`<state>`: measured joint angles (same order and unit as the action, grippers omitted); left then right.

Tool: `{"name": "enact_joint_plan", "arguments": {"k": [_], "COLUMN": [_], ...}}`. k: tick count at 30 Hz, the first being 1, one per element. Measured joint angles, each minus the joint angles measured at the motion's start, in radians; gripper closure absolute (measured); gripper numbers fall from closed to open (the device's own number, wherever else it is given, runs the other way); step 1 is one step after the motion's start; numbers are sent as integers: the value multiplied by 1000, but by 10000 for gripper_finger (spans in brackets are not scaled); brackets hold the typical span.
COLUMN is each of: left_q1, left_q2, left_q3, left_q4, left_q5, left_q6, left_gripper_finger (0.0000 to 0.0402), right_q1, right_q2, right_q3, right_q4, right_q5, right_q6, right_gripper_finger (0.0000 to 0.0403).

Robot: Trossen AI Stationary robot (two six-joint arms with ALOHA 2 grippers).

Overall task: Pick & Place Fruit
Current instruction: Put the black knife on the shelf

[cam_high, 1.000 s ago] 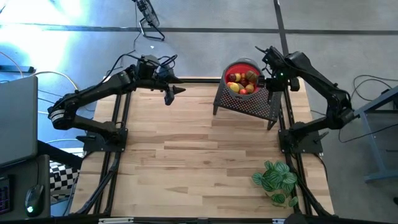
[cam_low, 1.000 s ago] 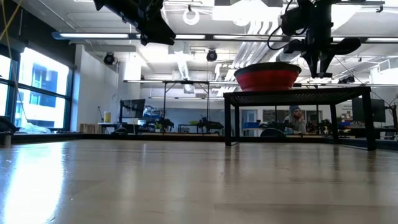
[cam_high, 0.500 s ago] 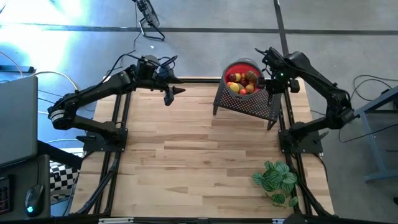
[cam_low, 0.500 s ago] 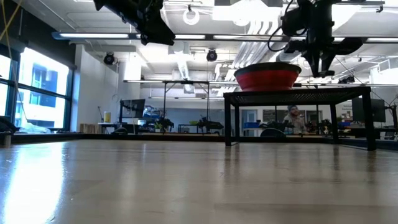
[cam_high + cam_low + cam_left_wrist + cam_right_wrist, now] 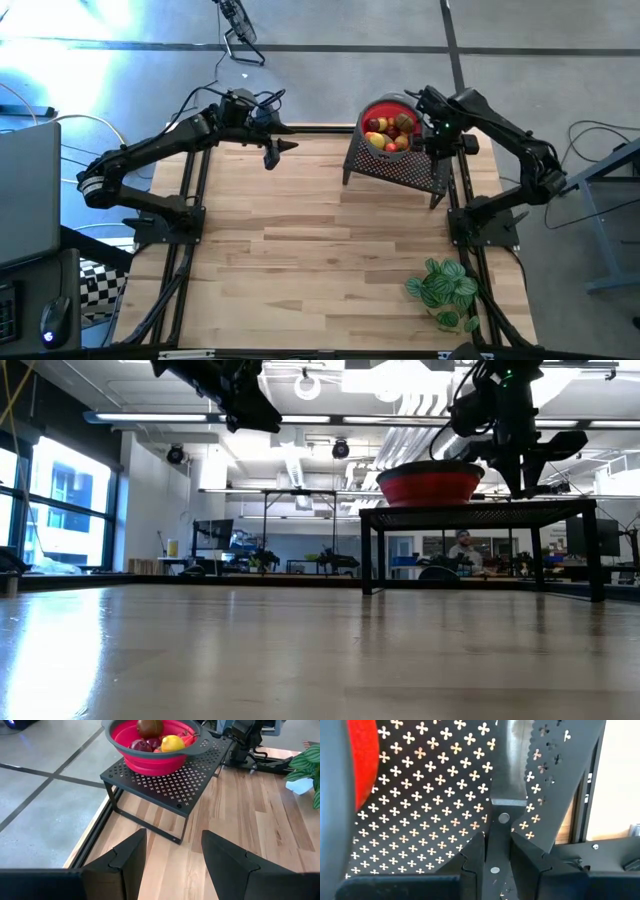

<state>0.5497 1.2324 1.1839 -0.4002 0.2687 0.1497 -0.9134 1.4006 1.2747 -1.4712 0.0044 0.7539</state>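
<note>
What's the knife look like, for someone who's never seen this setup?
On the table's far right corner stands a black perforated stand carrying a red bowl. Beside it, the right gripper clamps the knife: thin, flat grey blade and riveted handle, unlike the rounded fruit.

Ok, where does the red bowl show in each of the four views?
High view: red bowl at top, right of centre, on the black perforated stand.
Low view: upper right, on the stand.
Left wrist view: top centre, fruit inside.
Right wrist view: only a red sliver at the left edge.
Shared landmark: the stand, seen in all four.
</note>
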Motion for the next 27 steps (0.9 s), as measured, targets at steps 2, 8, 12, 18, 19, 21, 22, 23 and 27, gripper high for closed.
{"name": "enact_joint_plan", "arguments": {"k": [2,8,12,18,19,21,22,23,27], "left_q1": [0,0,0,0,0,0,0,0,0], "left_q2": [0,0,0,0,0,0,0,0,0], "left_q3": [0,0,0,0,0,0,0,0,0], "left_q4": [0,0,0,0,0,0,0,0,0], "left_q5": [0,0,0,0,0,0,0,0,0], "left_q6": [0,0,0,-1,-1,-1,-1,-1,-1], "left_gripper_finger": [218,218,218,218,218,218,218,218,218], "right_q1": [0,0,0,9,11,10,11,11,23], "right_q2": [0,0,-1,-1,-1,-1,-1,-1,-1], "right_q3": [0,0,0,0,0,0,0,0,0], "right_q4": [0,1,1,1,1,1,1,1,6], "right_q5": [-1,-5,8,13,10,-11,-16,-15,5], "right_q6": [-8,-25,-26,-26,-25,-23,-23,-24,-23], "right_gripper_finger": [339,337,337,336,336,335,335,335,335]}}
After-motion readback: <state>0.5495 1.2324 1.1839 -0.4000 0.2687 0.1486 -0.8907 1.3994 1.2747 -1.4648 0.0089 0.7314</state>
